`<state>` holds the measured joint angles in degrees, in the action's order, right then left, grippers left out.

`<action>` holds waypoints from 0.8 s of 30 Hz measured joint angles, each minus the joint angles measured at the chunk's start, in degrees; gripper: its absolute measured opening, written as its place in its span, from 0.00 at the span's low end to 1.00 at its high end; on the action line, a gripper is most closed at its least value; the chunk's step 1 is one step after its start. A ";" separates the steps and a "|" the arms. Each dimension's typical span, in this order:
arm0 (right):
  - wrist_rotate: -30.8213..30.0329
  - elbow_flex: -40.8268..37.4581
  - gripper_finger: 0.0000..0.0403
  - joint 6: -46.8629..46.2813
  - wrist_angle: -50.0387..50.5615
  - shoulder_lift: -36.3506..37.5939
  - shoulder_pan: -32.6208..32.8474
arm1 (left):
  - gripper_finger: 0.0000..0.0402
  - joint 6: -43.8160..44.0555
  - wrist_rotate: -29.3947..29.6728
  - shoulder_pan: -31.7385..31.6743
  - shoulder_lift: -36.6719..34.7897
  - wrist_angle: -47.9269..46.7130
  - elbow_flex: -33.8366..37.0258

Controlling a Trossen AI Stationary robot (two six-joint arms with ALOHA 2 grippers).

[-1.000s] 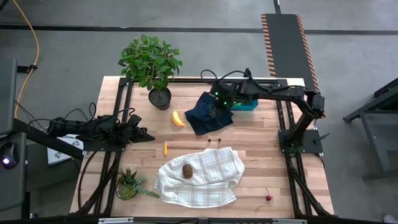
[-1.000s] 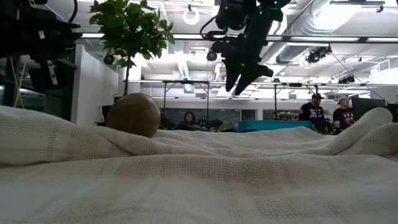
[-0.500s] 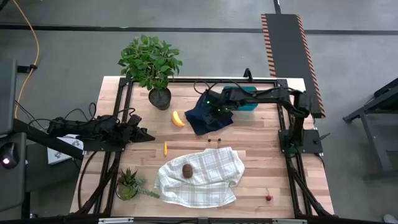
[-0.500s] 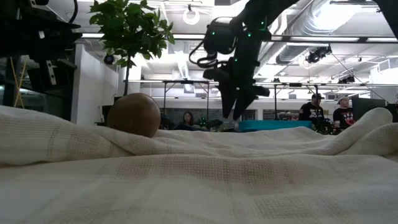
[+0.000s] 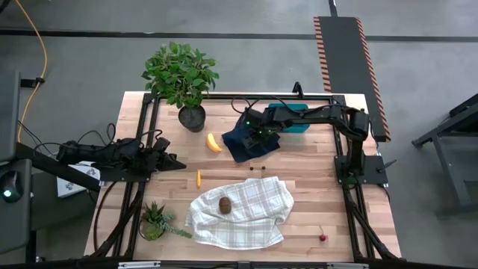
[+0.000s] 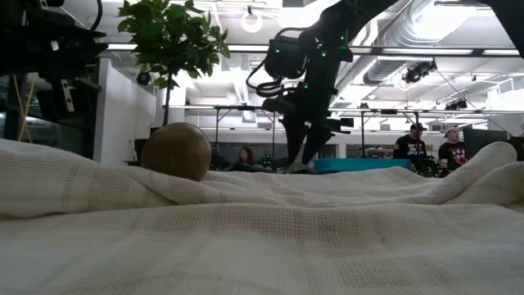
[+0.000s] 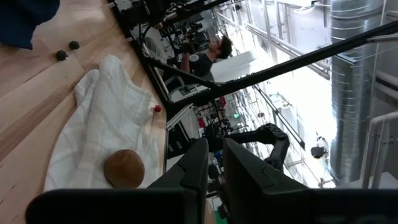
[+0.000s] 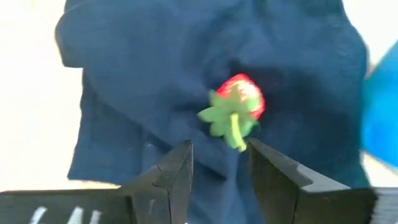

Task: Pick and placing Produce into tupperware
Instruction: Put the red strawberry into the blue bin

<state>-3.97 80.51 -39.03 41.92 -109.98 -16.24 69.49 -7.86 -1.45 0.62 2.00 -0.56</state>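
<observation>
Strawberry (image 8: 237,109), red with a green leafy cap, lies on the navy cloth (image 5: 250,138) above centre in the high view, just ahead of the right hand (image 5: 254,134), whose fingers (image 8: 177,171) stand apart, grasping nothing. Right of it sits the teal tupperware (image 5: 293,123). Banana (image 5: 213,143) lies left of the cloth, the brown kiwi (image 5: 225,205) on the checked towel (image 5: 246,217) below. Left hand (image 5: 178,164), clenched and empty, waits at the tabletop (image 5: 314,168)'s left edge.

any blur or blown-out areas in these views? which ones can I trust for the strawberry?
Right wrist view: soft, the strawberry on the navy cloth is blurred and the table around it is blown out to white. Left wrist view: windows overexposed. Low view: white cloth fills the foreground and hides the tabletop. High view: evenly lit, but the strawberry is hidden.
</observation>
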 joint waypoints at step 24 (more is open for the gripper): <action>1.01 -0.01 0.35 0.90 0.16 -1.89 -1.74 | 0.10 1.31 0.00 -0.02 0.00 0.00 -0.02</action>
<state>-2.96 80.50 -38.13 42.09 -111.87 -17.98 70.81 -7.86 -1.47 0.62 2.00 -0.58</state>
